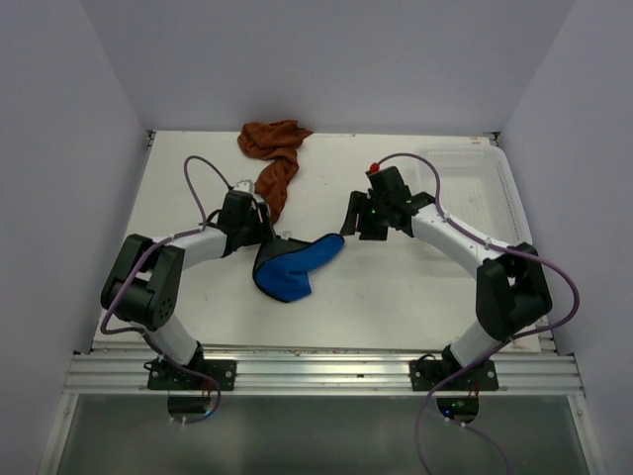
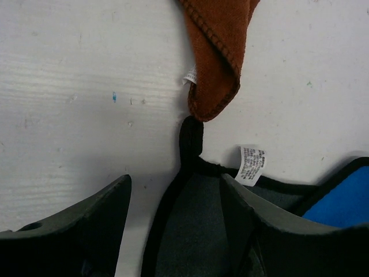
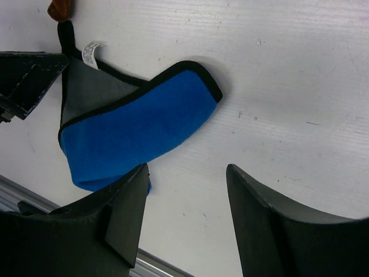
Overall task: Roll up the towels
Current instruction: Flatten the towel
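Observation:
The blue towel (image 1: 300,263) lies folded mid-table, with its grey black-edged underside turned up at the left. My left gripper (image 1: 259,234) is open and sits low over that grey corner (image 2: 196,225); the cloth lies between the jaws, one finger (image 2: 271,225) on it. The rust-brown towel (image 1: 273,156) lies bunched at the back, its tip (image 2: 216,52) just beyond the blue towel's corner. My right gripper (image 1: 352,222) is open and empty (image 3: 185,168), hovering just right of the blue towel (image 3: 138,127).
A white mesh basket (image 1: 465,174) stands at the back right. A white care label (image 2: 252,164) sticks out of the blue towel's edge. A metal rail (image 1: 316,371) runs along the near edge, and walls close in the table on three sides.

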Robot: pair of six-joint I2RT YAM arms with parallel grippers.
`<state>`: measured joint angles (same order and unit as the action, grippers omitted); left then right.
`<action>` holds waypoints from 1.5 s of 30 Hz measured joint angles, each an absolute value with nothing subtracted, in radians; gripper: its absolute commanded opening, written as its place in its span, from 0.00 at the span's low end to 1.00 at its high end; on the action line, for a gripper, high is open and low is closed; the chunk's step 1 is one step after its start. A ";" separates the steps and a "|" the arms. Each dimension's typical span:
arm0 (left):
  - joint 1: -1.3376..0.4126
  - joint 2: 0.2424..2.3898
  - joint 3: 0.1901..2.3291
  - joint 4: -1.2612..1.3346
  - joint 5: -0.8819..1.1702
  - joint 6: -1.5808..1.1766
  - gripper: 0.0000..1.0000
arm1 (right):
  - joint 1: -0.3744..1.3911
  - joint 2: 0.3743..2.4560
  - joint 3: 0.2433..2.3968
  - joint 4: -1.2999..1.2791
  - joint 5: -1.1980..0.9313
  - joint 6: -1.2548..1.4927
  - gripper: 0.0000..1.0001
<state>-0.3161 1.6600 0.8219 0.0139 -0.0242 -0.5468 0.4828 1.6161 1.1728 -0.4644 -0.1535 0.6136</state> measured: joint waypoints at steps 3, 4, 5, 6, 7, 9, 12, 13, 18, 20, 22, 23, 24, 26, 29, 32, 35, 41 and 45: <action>-0.316 1.680 0.829 0.044 -0.017 -0.532 0.63 | 0.483 1.617 1.178 -0.465 -0.159 0.604 0.61; -0.316 1.686 0.833 0.052 -0.011 -0.530 0.62 | 0.483 1.617 1.179 -0.466 -0.160 0.601 0.61; -0.316 1.694 0.837 0.059 -0.005 -0.527 0.61 | 0.483 1.618 1.179 -0.466 -0.161 0.598 0.61; -0.316 1.702 0.843 0.064 -0.001 -0.525 0.57 | 0.483 1.619 1.179 -0.466 -0.164 0.596 0.61; -0.316 1.712 0.851 0.069 0.005 -0.520 0.55 | 0.483 1.621 1.179 -0.467 -0.167 0.594 0.61; -0.316 1.730 0.865 0.080 0.012 -0.509 0.49 | 0.483 1.631 1.180 -0.467 -0.170 0.589 0.61; -0.319 1.741 0.875 0.081 0.011 -0.493 0.48 | 0.483 1.641 1.180 -0.475 -0.170 0.583 0.61; -0.324 1.741 0.875 0.078 0.001 -0.487 0.48 | 0.483 1.643 1.180 -0.479 -0.170 0.581 0.62; -0.378 1.741 0.895 0.021 -0.094 -0.454 0.45 | 0.483 1.643 1.180 -0.488 -0.170 0.572 0.63; -0.395 1.741 0.899 0.006 -0.125 -0.447 0.44 | 0.483 1.643 1.180 -0.488 -0.169 0.569 0.63; -0.401 1.741 0.899 0.000 -0.142 -0.442 0.43 | 0.483 1.643 1.180 -0.489 -0.168 0.567 0.63; -0.402 1.741 0.899 -0.002 -0.149 -0.441 0.43 | 0.483 1.643 1.180 -0.489 -0.168 0.565 0.63; -0.403 1.741 0.899 -0.003 -0.156 -0.441 0.39 | 0.483 1.643 1.180 -0.489 -0.167 0.564 0.63; -0.408 1.741 0.899 -0.007 -0.172 -0.438 0.30 | 0.483 1.643 1.180 -0.492 -0.166 0.560 0.63; -0.415 1.748 0.906 -0.019 -0.202 -0.432 0.17 | 0.484 1.643 1.180 -0.498 -0.157 0.554 0.63; -0.433 1.761 0.923 -0.024 -0.225 -0.430 0.00 | 0.484 1.642 1.180 -0.508 -0.144 0.547 0.63; -0.445 1.762 0.924 -0.025 -0.247 -0.430 0.00 | 0.484 1.642 1.180 -0.512 -0.139 0.542 0.65; -0.447 1.647 0.838 -0.048 -0.253 -0.457 0.00 | 0.484 1.646 1.190 -0.511 -0.146 0.551 0.63; -0.448 1.431 0.792 -0.076 -0.242 -0.471 0.00 | 0.484 1.664 1.225 -0.501 -0.152 0.571 0.62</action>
